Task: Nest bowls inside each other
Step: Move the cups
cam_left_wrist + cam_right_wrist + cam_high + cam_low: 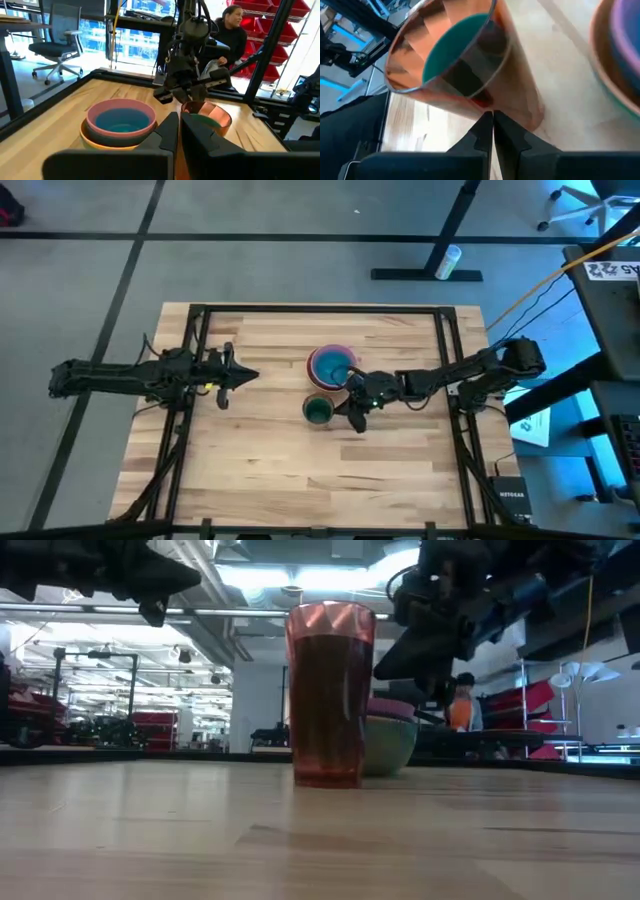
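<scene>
A stack of nested bowls (330,365) stands at mid-table: an orange one outermost, a pink one in it, a blue one innermost (120,122). Just near of the stack stands a see-through orange-red cup (318,410) with a dark-green cup (455,45) inside it. My right gripper (492,120) is shut, its tips right beside the orange-red cup (470,85), on the cup's right. My left gripper (179,127) hangs shut over the table's left part (250,376), well away from the bowls. My right gripper points its shut fingertips at the orange-red cup's side wall (495,107), slanting from the table's right. Whether they touch the wall I cannot tell. The cup stands upright on the table.
Bare wooden tabletop (260,470) lies on the near side and to the left of the stack. A dark metal frame (320,308) runs along the table's edges. A person (232,30) sits in the room beyond the table.
</scene>
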